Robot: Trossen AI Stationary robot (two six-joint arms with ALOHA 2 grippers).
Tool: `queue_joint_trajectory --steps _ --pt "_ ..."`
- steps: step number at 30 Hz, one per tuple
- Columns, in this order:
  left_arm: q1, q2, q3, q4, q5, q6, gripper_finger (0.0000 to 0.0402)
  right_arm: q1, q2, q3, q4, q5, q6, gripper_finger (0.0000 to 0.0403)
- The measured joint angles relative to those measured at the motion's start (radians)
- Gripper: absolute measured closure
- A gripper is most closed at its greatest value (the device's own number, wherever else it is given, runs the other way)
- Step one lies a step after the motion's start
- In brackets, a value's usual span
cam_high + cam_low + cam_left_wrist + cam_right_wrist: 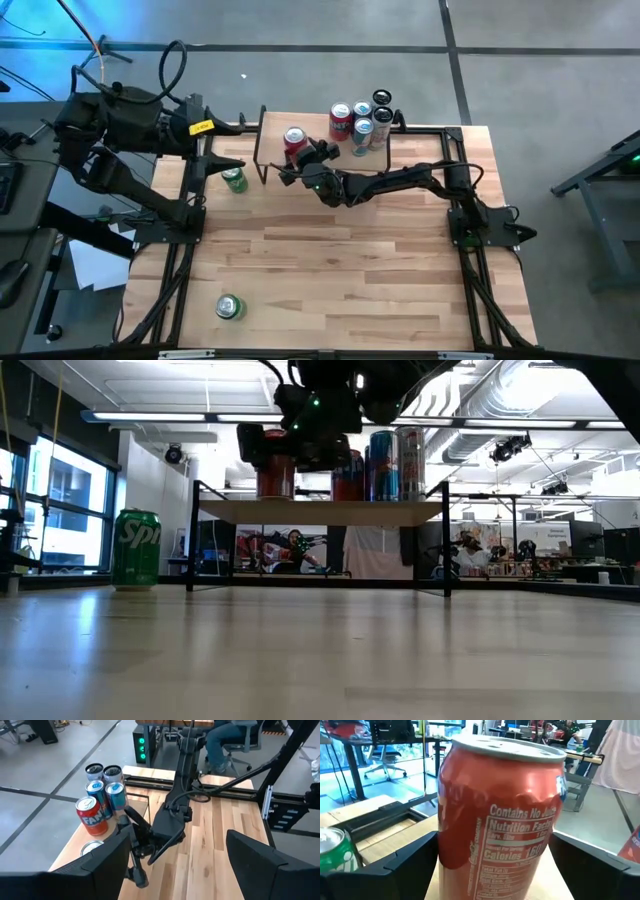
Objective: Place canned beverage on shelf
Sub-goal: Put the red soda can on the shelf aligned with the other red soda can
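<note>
- Right gripper at shelf, fingers spread wide either side of red can; whether touching, cannot tell.
- Left gripper parked at table's left edge, fingers parted, empty.
- Red can upright on shelf's left end.
- Green can on table beside shelf.

My right arm stretches across the table, its gripper level, fingers spread wide on either side of what sits between them. My left arm waits folded at the table's left edge, gripper parted.
</note>
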Motion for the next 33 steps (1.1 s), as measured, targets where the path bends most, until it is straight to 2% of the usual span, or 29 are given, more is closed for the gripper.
queue_joint_trajectory --steps 5,11,18,26,30,33 --pt "0.000 0.000 0.000 -0.016 -0.004 0.000 0.0117 0.025 0.000 0.000 -0.007 0.001 -0.030 0.0043" --pt "0.000 0.000 0.000 -0.015 -0.059 0.000 0.0117 0.064 -0.028 -0.001 -0.065 -0.002 -0.019 0.0043" --pt "0.000 0.000 0.000 -0.016 -0.149 0.015 0.0117 0.078 -0.133 -0.001 -0.370 -0.018 0.120 0.0043" --pt "0.000 0.000 0.000 -0.022 -0.147 0.018 0.0117 0.079 -0.248 -0.001 -0.840 -0.051 0.363 0.0043" --pt "0.000 0.000 0.000 -0.020 -0.147 0.018 0.0117 0.100 -0.306 -0.035 -0.953 -0.051 0.390 0.0043" --pt "0.002 0.000 0.000 -0.017 -0.152 0.018 0.0117 0.122 -0.382 -0.132 -0.973 -0.094 0.386 0.0043"
